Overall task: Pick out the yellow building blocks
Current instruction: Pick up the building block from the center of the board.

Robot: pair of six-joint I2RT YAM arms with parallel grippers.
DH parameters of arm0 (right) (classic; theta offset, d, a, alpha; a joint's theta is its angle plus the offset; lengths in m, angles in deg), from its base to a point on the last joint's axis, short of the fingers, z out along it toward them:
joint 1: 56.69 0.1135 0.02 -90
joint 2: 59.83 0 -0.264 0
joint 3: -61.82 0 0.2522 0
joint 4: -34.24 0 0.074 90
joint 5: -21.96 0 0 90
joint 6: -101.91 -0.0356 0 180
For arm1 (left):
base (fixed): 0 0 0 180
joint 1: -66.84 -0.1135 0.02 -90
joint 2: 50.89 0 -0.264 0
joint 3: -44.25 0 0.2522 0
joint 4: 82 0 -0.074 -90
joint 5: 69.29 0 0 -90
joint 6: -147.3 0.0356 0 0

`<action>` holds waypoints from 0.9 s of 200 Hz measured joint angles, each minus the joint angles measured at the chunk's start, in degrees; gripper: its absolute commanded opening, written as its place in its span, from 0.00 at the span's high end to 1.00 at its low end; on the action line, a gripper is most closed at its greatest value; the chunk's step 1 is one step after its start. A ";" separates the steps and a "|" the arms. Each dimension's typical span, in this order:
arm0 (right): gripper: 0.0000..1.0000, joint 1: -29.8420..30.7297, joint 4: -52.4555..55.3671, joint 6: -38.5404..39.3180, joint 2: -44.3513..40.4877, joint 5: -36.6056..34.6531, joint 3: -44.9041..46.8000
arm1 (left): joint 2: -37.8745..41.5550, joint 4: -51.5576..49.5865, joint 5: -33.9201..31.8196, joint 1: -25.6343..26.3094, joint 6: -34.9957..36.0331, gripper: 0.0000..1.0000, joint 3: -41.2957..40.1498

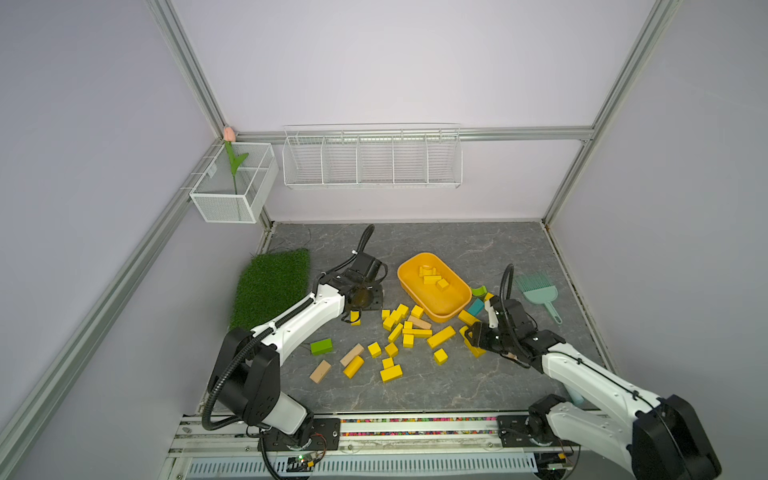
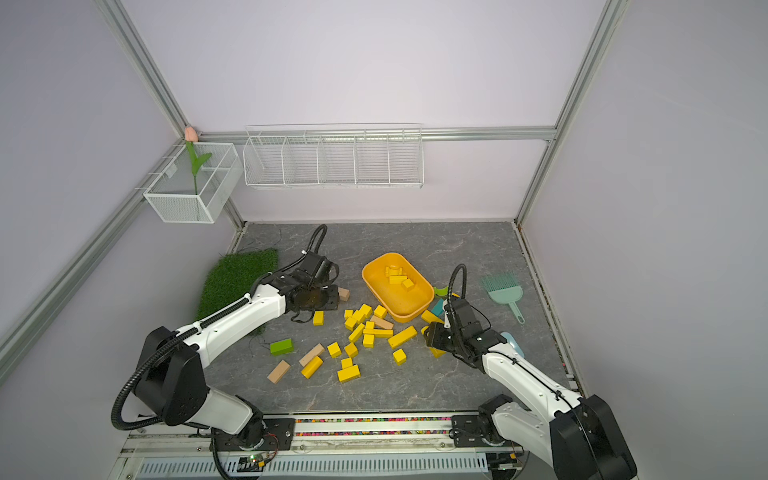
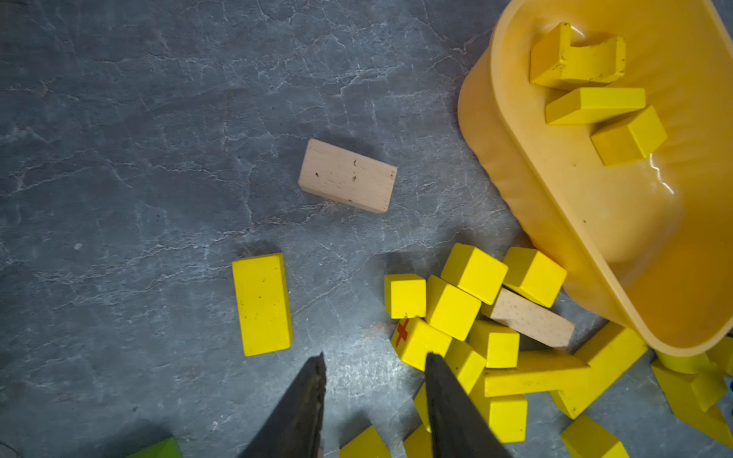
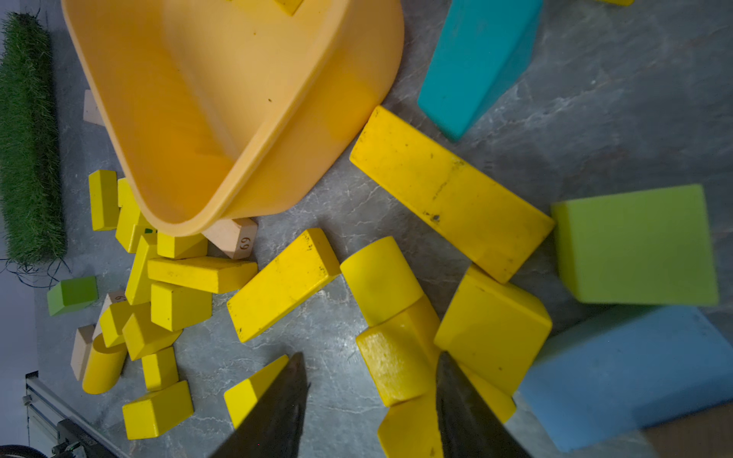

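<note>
On the bench (image 1: 415,241), the big tub (image 1: 453,299) holds a few yellow building blocks (image 1: 442,284); most lie at 7 o'clock from it. Left end effector (image 3: 375,357) is open, empty. Right end effector (image 4: 371,357) is open, maybe around one, so next squeeze, then lift.

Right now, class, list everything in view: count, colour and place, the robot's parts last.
Tub: one, yellow-orange, middle of the table.
Yellow blocks: about two dozen, yellow, mostly loose beside the tub, a few inside it.
Wood blocks: five, tan, scattered.
Green blocks: at least two, dark left of the pile, lime right of the tub.
Teal block: one, right of the tub.
Pale blue block: one, right side.
Brush: one, mint, far right.
Grass mat: one, green, left.
Wire baskets: two, white, on the wall.
Flower: one, pink, in the smaller basket.
Arms: two, white and black.
Left claw: open, at the edge of the yellow pile.
Right claw: open, over yellow blocks.
</note>
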 measured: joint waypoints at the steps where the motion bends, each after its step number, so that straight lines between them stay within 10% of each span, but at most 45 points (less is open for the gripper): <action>1: 0.46 0.00 0.00 0.00 0.00 0.00 -0.02 | 0.00 0.07 -0.07 0.00 0.02 0.54 -0.09; 180: 0.46 0.00 0.00 -0.20 2.47 -0.04 -1.22 | -12.11 2.47 5.55 -12.11 -2.95 0.52 -4.02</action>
